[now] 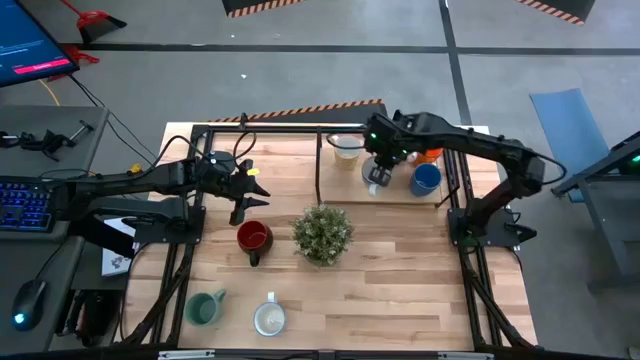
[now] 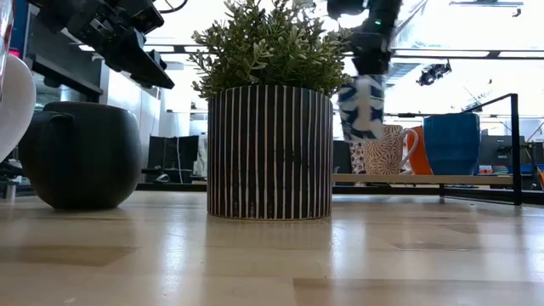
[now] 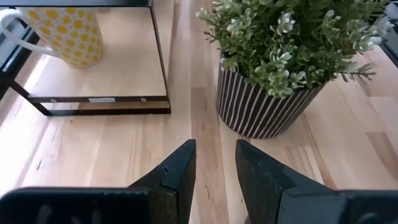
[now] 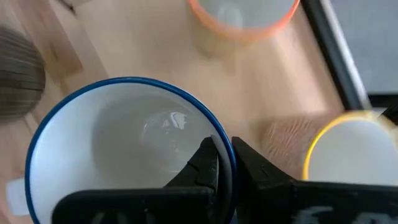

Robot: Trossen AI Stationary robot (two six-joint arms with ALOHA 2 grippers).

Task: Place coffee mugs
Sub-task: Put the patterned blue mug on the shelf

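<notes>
My right gripper (image 4: 225,149) is shut on a white coffee mug with a blue rim and blue pattern (image 2: 364,106). It holds the mug above the low wooden shelf (image 1: 400,195) at the table's far side. On that shelf stand a yellow-dotted mug (image 1: 346,147), an orange mug (image 1: 430,155) and a blue mug (image 1: 426,179). A red mug (image 1: 254,238), a green mug (image 1: 205,307) and a white mug (image 1: 269,318) stand on the table. My left gripper (image 3: 214,162) hovers open just beyond the red mug, with nothing between its fingers. My right gripper pinches the mug's wall at the rim (image 4: 210,123), with one finger (image 4: 202,165) inside the mug and the other (image 4: 255,165) outside. The fingers come from above, pointing steeply down. The mug hangs roughly upright below them, lifted clear of the shelf.
A spiky green plant in a striped pot (image 1: 323,232) stands mid-table, between the near mugs and the shelf. A black metal frame (image 1: 320,165) rises around the shelf. Bare wood lies at the table's near right (image 1: 420,290).
</notes>
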